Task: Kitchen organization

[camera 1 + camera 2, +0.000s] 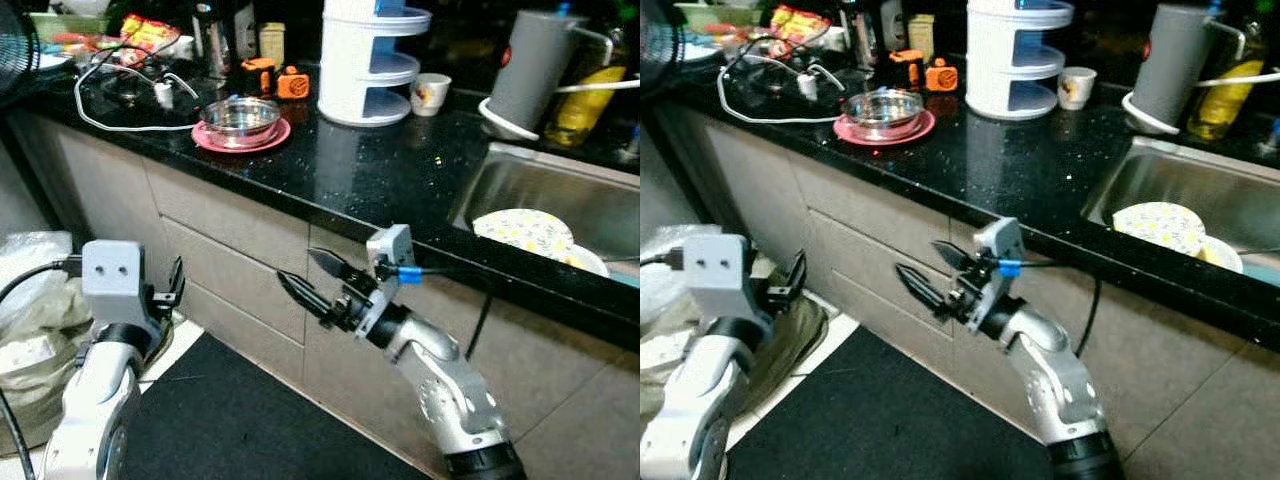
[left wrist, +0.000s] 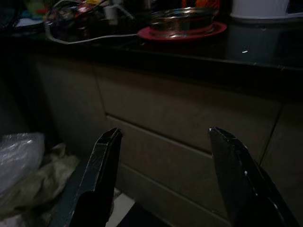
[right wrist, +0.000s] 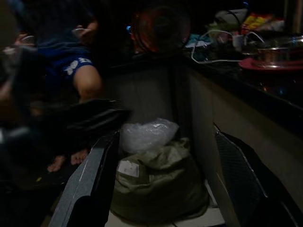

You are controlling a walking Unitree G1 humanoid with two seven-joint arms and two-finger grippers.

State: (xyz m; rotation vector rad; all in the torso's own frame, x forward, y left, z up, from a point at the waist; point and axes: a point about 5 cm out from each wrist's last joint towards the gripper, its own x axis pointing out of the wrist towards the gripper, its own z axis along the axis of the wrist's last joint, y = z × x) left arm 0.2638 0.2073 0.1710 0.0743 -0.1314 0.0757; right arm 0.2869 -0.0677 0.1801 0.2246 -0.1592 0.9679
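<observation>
Both arms are in front of the black shiny stone counter (image 1: 380, 175), at about the height of its top. The right gripper (image 1: 312, 280) and left gripper (image 2: 163, 175) have their fingers spread, holding nothing. The shiny metal bowl (image 1: 240, 117) on its round pink plate (image 1: 241, 138) sits at eleven o'clock. Moving forward too low, the right arm could bump the counter edge.

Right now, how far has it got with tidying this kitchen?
Nothing looks done yet. The steel bowl sits on its pink plate on the black counter, beside a loose white cable, and dishes lie in the sink. Both hands are open and hold nothing: both are in front of the counter edge, at about its height. All the tidying remains.
</observation>
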